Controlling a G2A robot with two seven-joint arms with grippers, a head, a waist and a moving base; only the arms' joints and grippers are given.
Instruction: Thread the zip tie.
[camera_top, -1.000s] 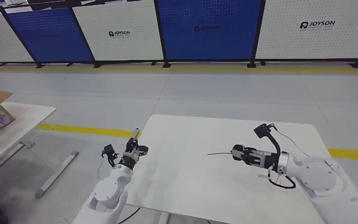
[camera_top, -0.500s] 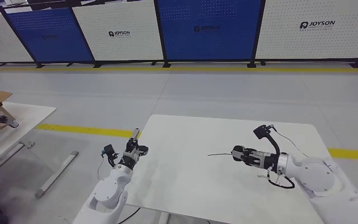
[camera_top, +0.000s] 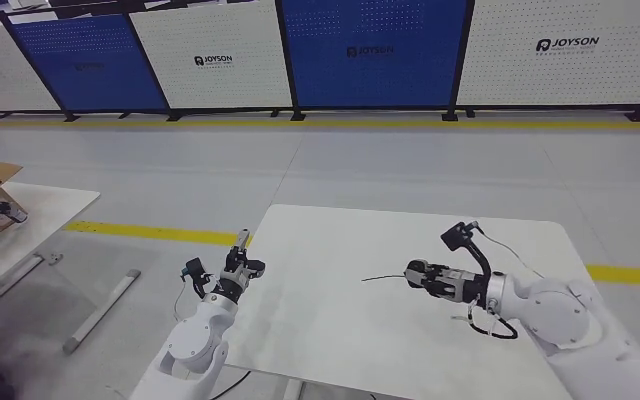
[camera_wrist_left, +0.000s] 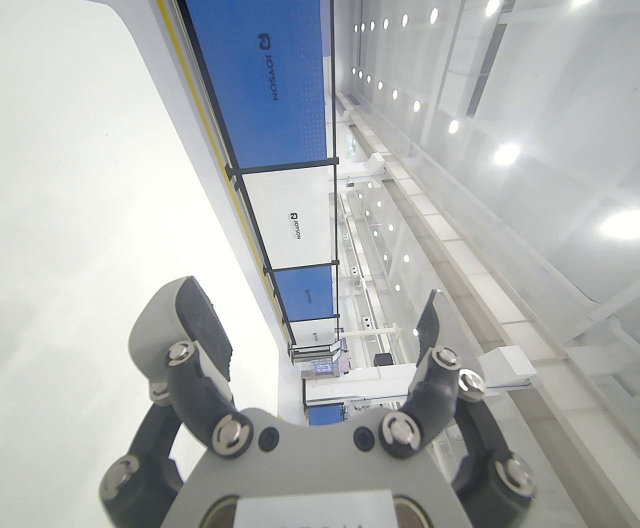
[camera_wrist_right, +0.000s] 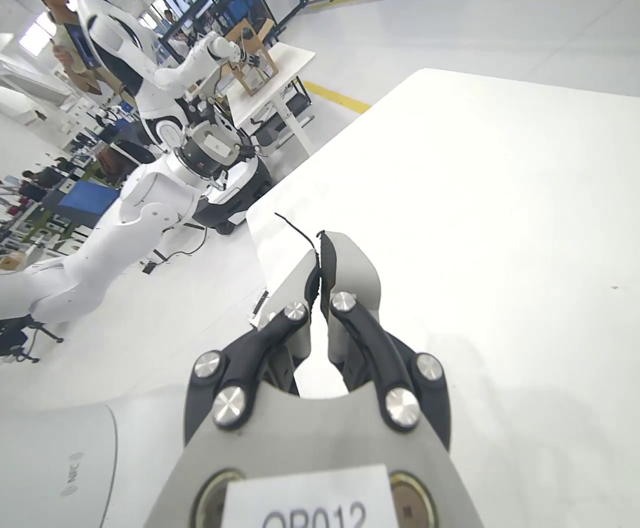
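Well, the zip tie (camera_top: 385, 276) is thin, black

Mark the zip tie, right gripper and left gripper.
zip tie (camera_top: 384, 277), top view, middle of the free strand.
right gripper (camera_wrist_right: 319, 257), right wrist view, between its shut fingertips.
left gripper (camera_wrist_left: 314, 320), left wrist view, midway between its open fingertips.

The zip tie (camera_top: 383, 277) is a thin, slightly curved black strip. One end is pinched between the right gripper's (camera_top: 410, 273) pressed-together fingers, and its free length points left, roughly level, over the table's (camera_top: 330, 330) middle.
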